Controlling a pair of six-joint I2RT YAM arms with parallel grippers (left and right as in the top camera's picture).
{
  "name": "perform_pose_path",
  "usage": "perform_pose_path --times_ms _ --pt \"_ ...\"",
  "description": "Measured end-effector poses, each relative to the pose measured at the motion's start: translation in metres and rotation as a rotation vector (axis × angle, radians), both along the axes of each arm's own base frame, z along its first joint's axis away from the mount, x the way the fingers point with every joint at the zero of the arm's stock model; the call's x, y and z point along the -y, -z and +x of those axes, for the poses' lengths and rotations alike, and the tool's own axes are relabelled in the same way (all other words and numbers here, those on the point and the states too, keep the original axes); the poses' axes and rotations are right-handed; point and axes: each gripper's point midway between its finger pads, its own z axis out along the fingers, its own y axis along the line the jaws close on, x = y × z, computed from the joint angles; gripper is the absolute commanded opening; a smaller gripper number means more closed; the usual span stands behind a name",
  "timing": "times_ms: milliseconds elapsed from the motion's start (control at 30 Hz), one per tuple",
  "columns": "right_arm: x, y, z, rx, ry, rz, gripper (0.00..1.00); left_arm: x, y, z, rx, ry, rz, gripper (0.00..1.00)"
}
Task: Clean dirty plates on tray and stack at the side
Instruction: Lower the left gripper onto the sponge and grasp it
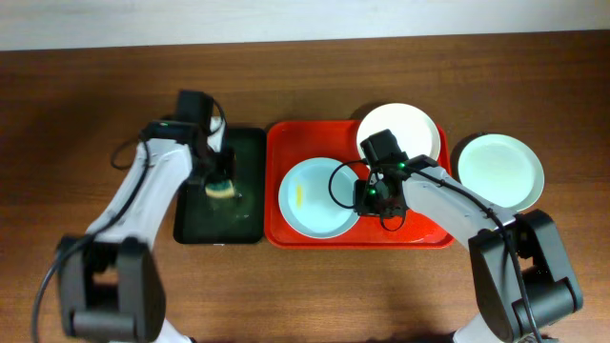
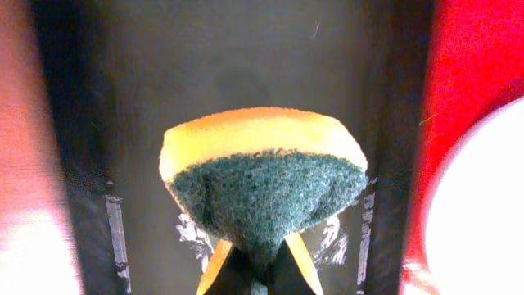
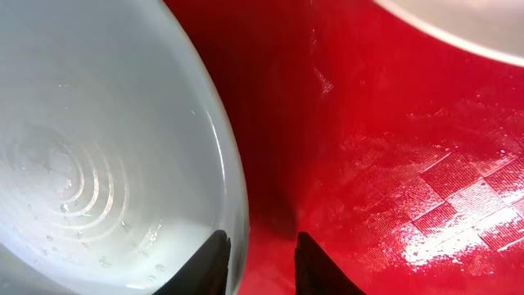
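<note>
The left gripper point(image 2: 260, 262) is clenched on a yellow-and-green sponge point(image 2: 262, 176) over the dark tray point(image 1: 248, 152), at 9 o'clock from the red tray point(image 1: 278, 143). The right gripper point(image 3: 262, 254) is released, its jaws parted at the 3 o'clock rim of the smeared blue-green plate point(image 1: 315, 195) on the red tray. A white plate point(image 1: 405, 129) sits at the tray's 1 o'clock corner, and a second blue-green plate point(image 1: 500, 171) lies on the table point(image 1: 305, 286) at 3 o'clock. Unheld, the smeared plate could skid under scrubbing, and the narrowly pinched sponge may twist loose.
</note>
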Motion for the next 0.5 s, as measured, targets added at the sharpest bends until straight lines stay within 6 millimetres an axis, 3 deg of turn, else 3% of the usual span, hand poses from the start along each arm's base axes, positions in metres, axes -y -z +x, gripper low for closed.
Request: perform_pose_path --times_ms 33,67,167,233,500 --pt "0.000 0.000 0.000 0.000 -0.001 -0.001 0.11 0.000 -0.022 0.005 0.063 -0.001 -0.003 0.00" --pt "0.000 0.001 -0.001 -0.003 0.000 -0.001 0.04 0.000 -0.041 0.008 0.114 -0.002 -0.009 0.00" --pt "0.000 0.001 -0.001 -0.002 0.006 0.005 0.04 -0.001 -0.084 0.003 0.228 -0.004 -0.019 0.00" --pt "-0.002 0.001 0.003 0.013 0.007 0.011 0.04 -0.003 -0.094 0.002 0.254 -0.006 -0.016 0.00" --pt "-0.008 -0.004 0.020 0.084 0.006 0.037 0.04 -0.006 -0.090 -0.003 0.231 -0.012 0.001 0.00"
